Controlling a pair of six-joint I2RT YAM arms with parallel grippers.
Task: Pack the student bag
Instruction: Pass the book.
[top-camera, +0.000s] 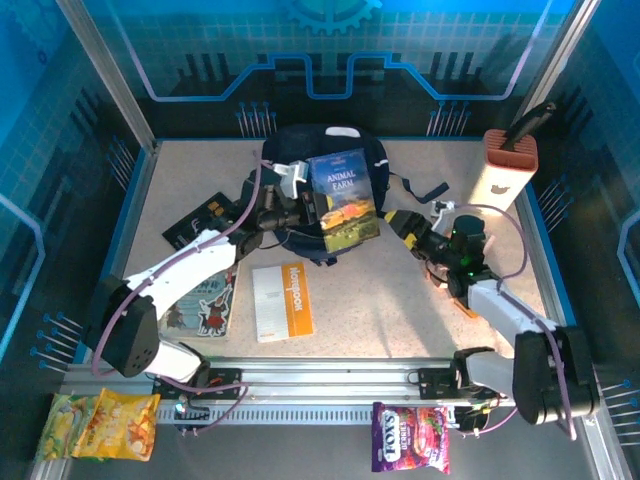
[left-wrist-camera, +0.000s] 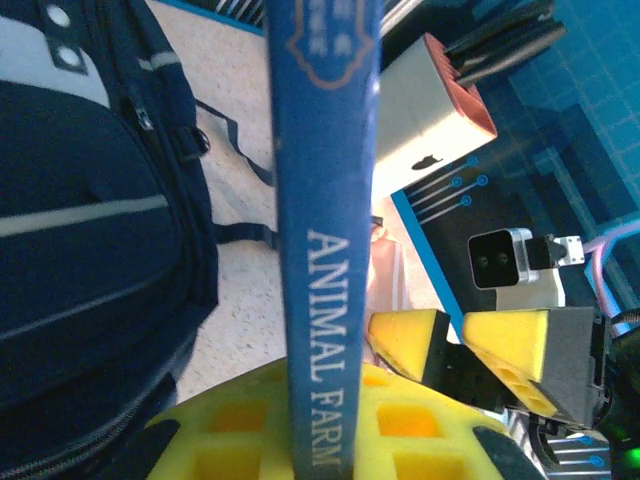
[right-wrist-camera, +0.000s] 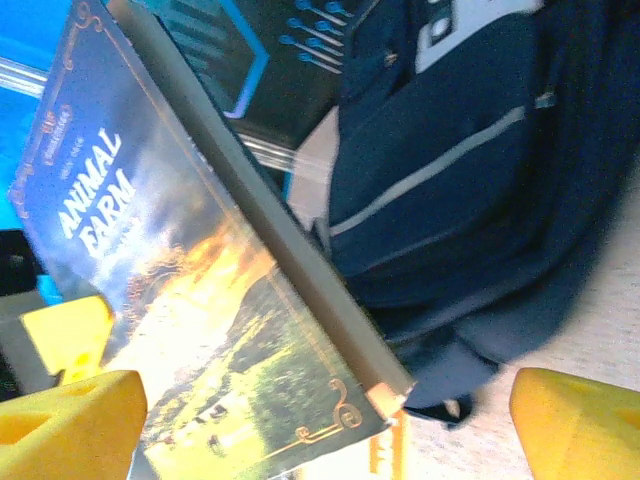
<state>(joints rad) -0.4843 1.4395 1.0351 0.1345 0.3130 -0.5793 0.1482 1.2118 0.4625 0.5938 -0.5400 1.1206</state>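
Navy student bag (top-camera: 292, 142) with thin pale stripes lies at the far middle of the desk (top-camera: 400, 290), and a grey-white patch shows near its far end. Above the front part of the bag the Animal Farm book (top-camera: 345, 198) is held up on edge, a little tilted, with its cover turned toward the arms. Whether its lower edge touches the bag cannot be told. The left claw (left-wrist-camera: 320, 432) reaches in from the left side of the bag and is clamped on the book, with one yellow pad (left-wrist-camera: 230, 430) at each side of the spine. The right claw (top-camera: 403, 224) hangs just to the right of the bag's front, beside the book's right edge. Its jaws are wide apart and hold nothing.

In front of the bag, nearer to the arms, an orange and white notebook (top-camera: 283, 300) lies flat on the desk. In front of the bag and more to the left lies a thin illustrated booklet (top-camera: 208, 300). Just left of the bag lies a flat black card (top-camera: 200, 222). Well to the right of the bag stands a white and orange box (top-camera: 508, 172) with a dark handle sticking out of its top.
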